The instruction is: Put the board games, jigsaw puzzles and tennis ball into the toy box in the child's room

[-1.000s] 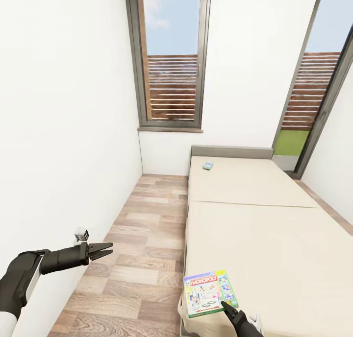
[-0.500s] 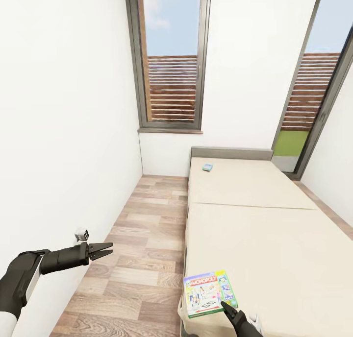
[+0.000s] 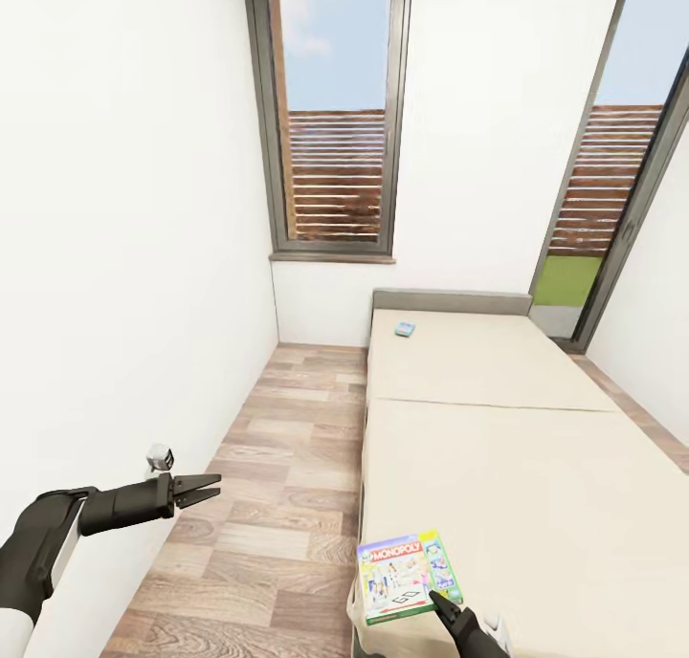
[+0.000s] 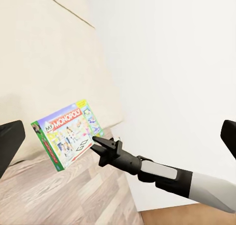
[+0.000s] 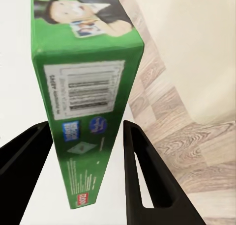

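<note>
My right gripper (image 3: 435, 596) is shut on the green Monopoly board game (image 3: 407, 577), holding it by one corner over the bed's (image 3: 517, 457) near left corner. In the right wrist view the box (image 5: 83, 87) stands edge-on between the two black fingers (image 5: 142, 171). The left wrist view shows the box (image 4: 69, 131) lifted off the mattress, with the right gripper (image 4: 96, 141) at its lower corner. A small blue board game (image 3: 405, 328) lies flat near the grey headboard. My left gripper (image 3: 211, 489) hangs open and empty over the floor by the left wall.
A wood-plank floor strip (image 3: 287, 448) runs between the white left wall and the bed. A tall dark-framed window (image 3: 335, 113) faces me, and a glass door (image 3: 612, 189) is at the right. The arm's wrist camera mount sits just behind my left gripper.
The Monopoly box and my right gripper have slipped a little lower in the head view. The left arm has stayed where it was.
</note>
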Tool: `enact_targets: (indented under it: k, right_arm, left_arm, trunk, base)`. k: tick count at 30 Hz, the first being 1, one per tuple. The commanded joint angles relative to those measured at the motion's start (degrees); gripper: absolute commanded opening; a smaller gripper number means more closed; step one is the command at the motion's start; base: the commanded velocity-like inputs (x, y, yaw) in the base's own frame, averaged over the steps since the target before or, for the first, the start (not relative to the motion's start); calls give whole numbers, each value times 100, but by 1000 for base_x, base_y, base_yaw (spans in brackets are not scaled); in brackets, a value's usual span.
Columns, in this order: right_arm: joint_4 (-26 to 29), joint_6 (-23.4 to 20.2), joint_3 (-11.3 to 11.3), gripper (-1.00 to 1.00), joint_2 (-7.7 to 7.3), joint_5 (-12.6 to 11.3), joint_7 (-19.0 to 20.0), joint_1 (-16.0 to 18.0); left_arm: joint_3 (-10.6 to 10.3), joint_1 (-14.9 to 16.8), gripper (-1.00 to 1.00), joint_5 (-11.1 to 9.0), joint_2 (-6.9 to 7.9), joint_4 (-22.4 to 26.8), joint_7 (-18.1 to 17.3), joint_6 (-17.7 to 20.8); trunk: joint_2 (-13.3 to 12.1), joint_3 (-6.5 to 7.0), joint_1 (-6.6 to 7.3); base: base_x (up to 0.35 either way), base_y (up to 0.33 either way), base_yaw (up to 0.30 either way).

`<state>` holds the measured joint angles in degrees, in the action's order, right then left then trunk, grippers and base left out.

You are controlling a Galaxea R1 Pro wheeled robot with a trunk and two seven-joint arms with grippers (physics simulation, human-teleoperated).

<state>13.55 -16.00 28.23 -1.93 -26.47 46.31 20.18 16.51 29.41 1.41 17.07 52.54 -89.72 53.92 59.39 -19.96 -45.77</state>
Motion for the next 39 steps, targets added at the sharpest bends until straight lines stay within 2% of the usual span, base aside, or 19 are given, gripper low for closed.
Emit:
enact_targets:
  k: [1, 6, 9, 14, 33, 36, 39]
  right_arm:
    - [-2, -50, 7, -100, -1, -42, 11, 3]
    - [-2, 96, 7, -100, 13, -44, 1, 3]
    - [-2, 225, 7, -100, 28, -49, -26, 3]
    - [-2, 274, 7, -100, 36, -51, -134, 3]
    - [79, 278, 8, -100, 34, -46, -155, 3]
    - [248, 239, 7, -100, 35, -47, -154, 3]
    - [736, 47, -22, -100, 41, -50, -180, -2]
  left_arm:
    - [2, 3, 100, 17, -2, 2, -28, 59]
    - [-32, 3, 100, 46, -27, 2, -28, 70]
    - [-241, 3, 100, 254, -40, 2, -28, 81]
    - [-418, 3, 100, 494, -86, 2, -28, 93]
    - [-465, 12, 100, 534, -95, 2, -28, 97]
    - [-451, 12, 100, 529, -91, 2, -28, 100]
    - [-441, 12, 100, 528, -90, 2, -28, 98]
  trunk:
    - [-37, 12, 22]
    - [-238, 102, 132]
    - [-358, 155, 198]
    - [-559, 245, 308]
    - [-1321, 586, 725]
    - [-1441, 640, 791]
    - [-1561, 694, 857]
  base:
    - [0, 0, 0]
    - [0, 0, 0]
    - [0, 0, 0]
    - [0, 0, 0]
    - [0, 0, 0]
    - [0, 0, 0]
    - [0, 0, 0]
